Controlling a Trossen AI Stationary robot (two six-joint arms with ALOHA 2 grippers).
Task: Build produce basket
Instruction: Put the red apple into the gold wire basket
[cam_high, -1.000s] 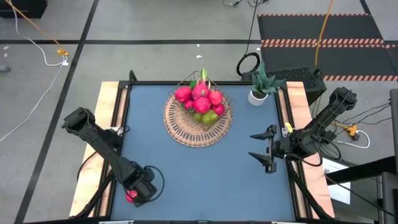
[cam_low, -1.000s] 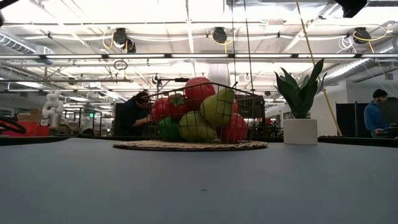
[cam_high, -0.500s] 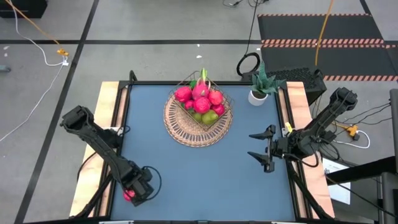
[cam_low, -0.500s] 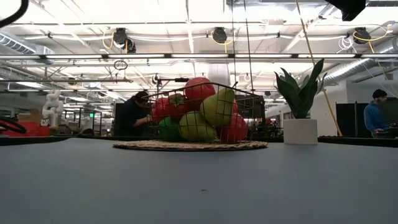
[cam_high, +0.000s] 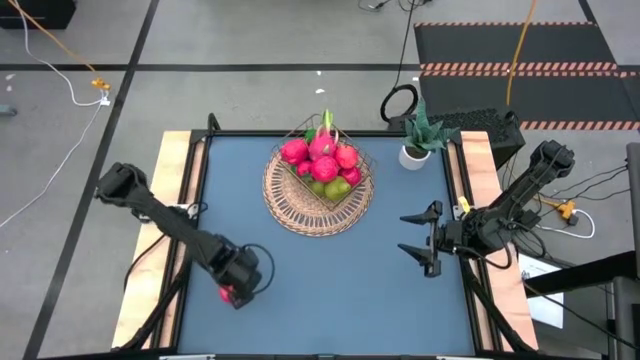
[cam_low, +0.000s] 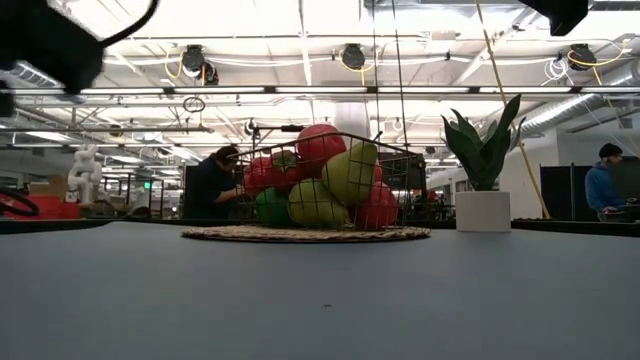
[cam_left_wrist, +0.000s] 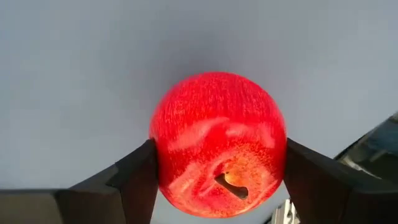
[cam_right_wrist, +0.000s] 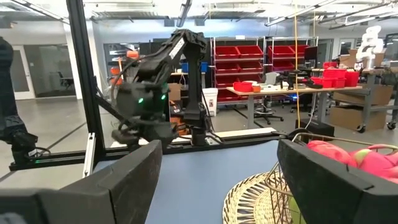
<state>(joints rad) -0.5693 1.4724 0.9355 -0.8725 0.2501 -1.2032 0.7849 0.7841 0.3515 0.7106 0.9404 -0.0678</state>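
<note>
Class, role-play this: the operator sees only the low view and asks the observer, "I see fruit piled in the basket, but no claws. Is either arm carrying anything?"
Observer: Yes. The left claw is shut on a red apple.
Operator: Where is it over the table?
Observer: In the high view the left claw is over the near left part of the blue table, apart from the basket.
Operator: And the right arm?
Observer: The right claw waits open and empty at the table's right side.
</note>
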